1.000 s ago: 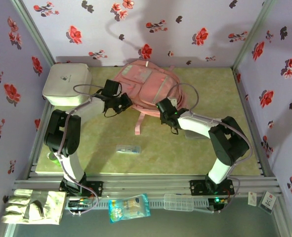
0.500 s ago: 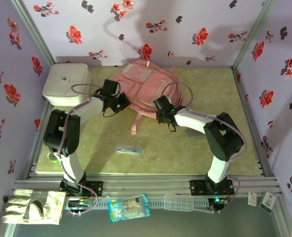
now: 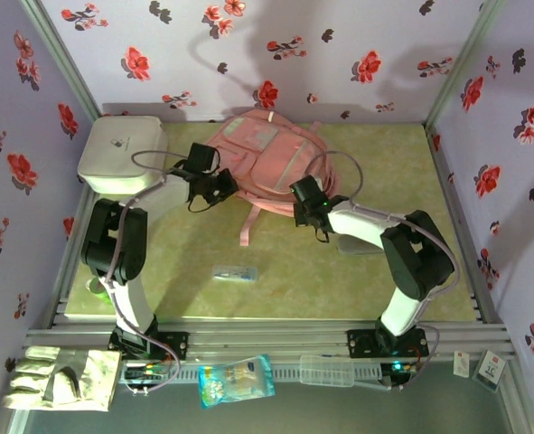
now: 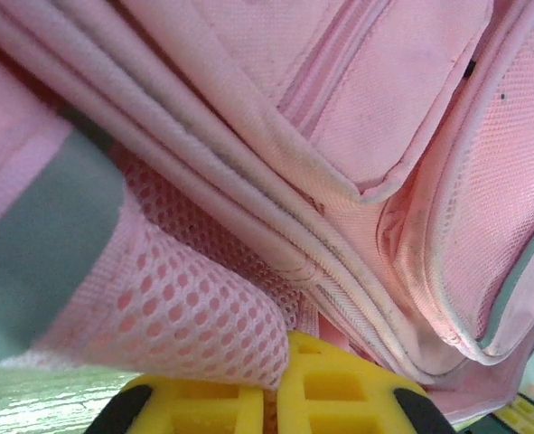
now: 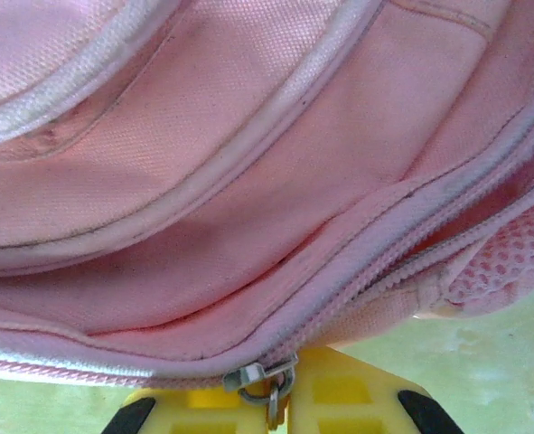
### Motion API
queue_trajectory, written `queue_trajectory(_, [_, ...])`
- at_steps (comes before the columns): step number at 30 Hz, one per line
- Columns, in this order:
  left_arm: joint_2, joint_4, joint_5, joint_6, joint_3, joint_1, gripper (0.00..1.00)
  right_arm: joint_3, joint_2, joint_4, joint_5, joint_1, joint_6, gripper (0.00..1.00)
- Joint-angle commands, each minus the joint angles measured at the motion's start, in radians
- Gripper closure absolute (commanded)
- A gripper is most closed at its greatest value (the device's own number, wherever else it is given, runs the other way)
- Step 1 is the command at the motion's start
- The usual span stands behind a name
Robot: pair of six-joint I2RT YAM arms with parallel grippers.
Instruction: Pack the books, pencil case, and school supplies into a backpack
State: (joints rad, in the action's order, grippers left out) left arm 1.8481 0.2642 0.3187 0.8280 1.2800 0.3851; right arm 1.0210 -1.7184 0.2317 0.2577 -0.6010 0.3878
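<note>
The pink backpack [image 3: 268,155] lies flat at the back middle of the table, one strap trailing toward me. My left gripper [image 3: 220,188] is at its near left edge, and its yellow fingers [image 4: 194,402] are shut on a fold of pink mesh. My right gripper [image 3: 305,202] is at the near right edge, shut on the metal zipper pull [image 5: 268,384] of the backpack [image 5: 248,181]. The small clear packet [image 3: 235,273] lies on the mat in front. A grey pouch edge [image 3: 363,247] peeks out under my right arm. A green roll [image 3: 92,287] sits by the left rail. The books are out of view.
A white rounded box [image 3: 122,154] stands at the back left, close to my left arm. Off the table's front edge lie a glove [image 3: 59,378], a blue-white bag [image 3: 237,380] and a clear box [image 3: 325,369]. Flowered walls close in three sides.
My right gripper shifted slightly at the backpack's near edge, first left, then a little right. The trailing strap shifted slightly left. My left gripper has hardly moved.
</note>
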Motion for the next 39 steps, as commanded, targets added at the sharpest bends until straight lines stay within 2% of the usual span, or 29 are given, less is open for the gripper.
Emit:
queue_trajectory(1, [0.032,0.001,-0.035,-0.08,0.065,-0.034,1.0,0.009,0.023,0.014,-0.079,0.012,-0.025,0.91])
queue_trajectory(3, [0.04,0.017,-0.05,-0.1,0.079,-0.034,0.93,0.035,0.009,0.014,-0.15,-0.003,-0.03,0.94])
queue_trajectory(5, [0.036,0.036,-0.071,-0.114,0.085,-0.039,0.8,0.072,-0.014,0.017,-0.211,-0.031,-0.032,0.95])
queue_trajectory(10, [-0.026,0.046,-0.101,-0.11,0.038,-0.06,0.6,0.163,-0.083,0.013,-0.299,-0.109,-0.018,0.96])
queue_trajectory(17, [-0.151,-0.01,-0.118,-0.002,-0.114,-0.077,0.46,0.313,-0.195,-0.032,-0.396,-0.15,0.031,0.97])
queue_trajectory(22, [-0.191,-0.142,-0.062,0.136,-0.226,-0.078,0.42,0.42,-0.252,-0.028,-0.456,-0.165,0.046,0.97])
queue_trajectory(27, [-0.183,-0.282,-0.003,0.255,-0.3,-0.075,0.41,0.456,-0.28,-0.01,-0.487,-0.171,0.058,0.97])
queue_trajectory(32, [-0.134,-0.338,0.027,0.296,-0.304,-0.071,0.42,0.446,-0.278,0.001,-0.498,-0.175,0.07,0.97])
queue_trajectory(39, [-0.089,-0.381,0.025,0.346,-0.336,-0.062,0.49,0.434,-0.272,0.004,-0.499,-0.175,0.095,0.97])
